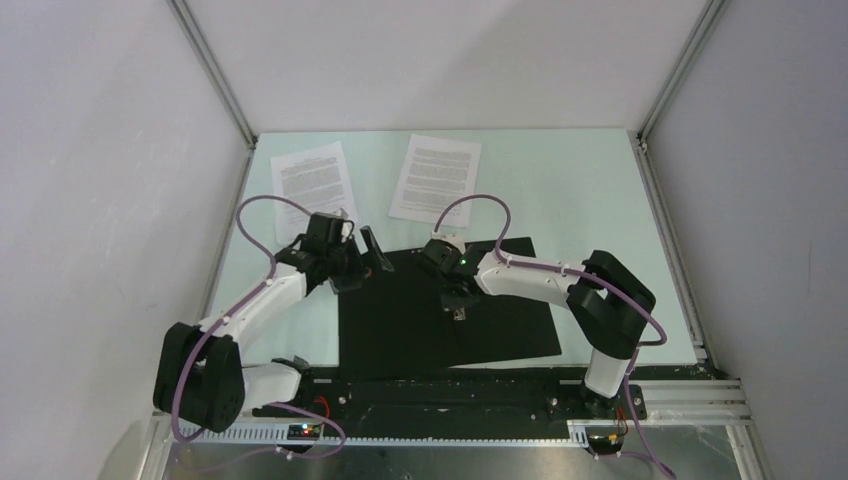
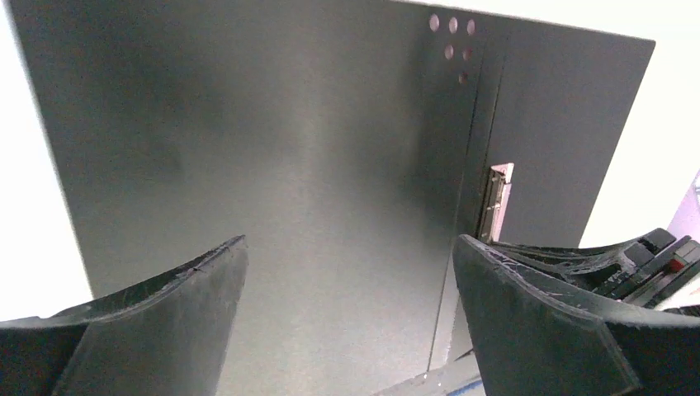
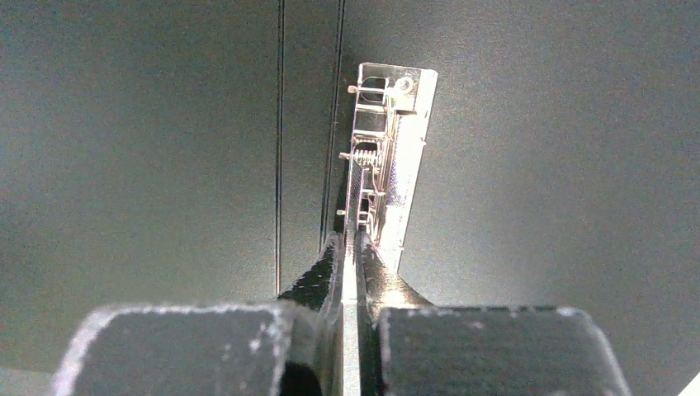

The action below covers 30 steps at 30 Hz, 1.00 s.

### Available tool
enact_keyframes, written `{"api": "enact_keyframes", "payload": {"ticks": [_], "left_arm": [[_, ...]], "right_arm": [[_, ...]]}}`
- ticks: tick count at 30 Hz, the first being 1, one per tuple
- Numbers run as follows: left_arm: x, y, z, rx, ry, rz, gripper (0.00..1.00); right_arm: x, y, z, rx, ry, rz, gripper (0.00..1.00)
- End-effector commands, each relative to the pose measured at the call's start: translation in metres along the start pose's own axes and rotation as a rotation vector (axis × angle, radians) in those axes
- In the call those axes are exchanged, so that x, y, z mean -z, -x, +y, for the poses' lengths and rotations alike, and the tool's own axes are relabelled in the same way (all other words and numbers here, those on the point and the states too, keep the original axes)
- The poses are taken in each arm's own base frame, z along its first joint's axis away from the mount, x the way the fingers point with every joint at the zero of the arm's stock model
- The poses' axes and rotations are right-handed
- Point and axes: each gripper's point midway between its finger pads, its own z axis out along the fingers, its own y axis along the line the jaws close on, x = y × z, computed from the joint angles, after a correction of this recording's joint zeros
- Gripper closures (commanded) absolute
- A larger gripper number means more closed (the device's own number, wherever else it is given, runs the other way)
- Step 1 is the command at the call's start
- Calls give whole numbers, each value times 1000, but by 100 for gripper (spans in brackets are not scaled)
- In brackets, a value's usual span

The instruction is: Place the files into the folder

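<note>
Folder, two paper sheets, green table [image 1: 580,200], white walls [image 1: 450,60]

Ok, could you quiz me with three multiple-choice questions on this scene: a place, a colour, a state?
1. The two sheets lie: A on the table beyond the folder; B inside the folder; C in a gripper.
2. The open folder's upward face is: A red; B white; C black.
3. The right gripper is: A wide open; B shut on the metal clip; C shut on paper.
Answers: A, both lie flat past its far edge; C, black panels show; B, its fingers pinch that clip.
</note>
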Motion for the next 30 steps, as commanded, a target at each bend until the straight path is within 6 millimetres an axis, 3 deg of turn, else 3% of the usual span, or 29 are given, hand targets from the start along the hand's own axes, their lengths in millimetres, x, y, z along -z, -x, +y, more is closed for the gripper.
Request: {"api": "enact_keyframes", "payload": {"ticks": [1, 4, 8, 11, 14, 16, 18, 22, 26, 30], "left_arm": [[-10, -7, -31, 28, -119, 17, 2], [-17, -21, -37, 24, -137, 48, 2], [-24, -34, -35, 44, -134, 64, 2], [-31, -42, -19, 75, -83, 65, 5], [-34, -47, -2, 119, -24, 47, 5], [-37, -53, 8, 155, 11, 45, 4], [-38, -56, 16, 175, 36, 40, 4], [-39, -58, 27, 186, 79, 29, 4], [-38, -59, 33, 192, 107, 19, 3], [-38, -59, 34, 202, 109, 20, 3]], "right_arm": [[9, 17, 28, -47, 90, -47, 94], [11, 14, 33, -40, 116, -43, 91], [14, 9, 38, -38, 159, -50, 77], [19, 10, 40, -43, 189, -66, 62], [26, 13, 37, -46, 186, -86, 58], [30, 16, 30, -49, 163, -103, 60], [33, 18, 21, -54, 129, -126, 75], [37, 13, 12, -8, 105, -124, 82], [34, 6, 8, 25, 88, -98, 82], [31, 0, 21, 43, 107, -96, 81]]}}
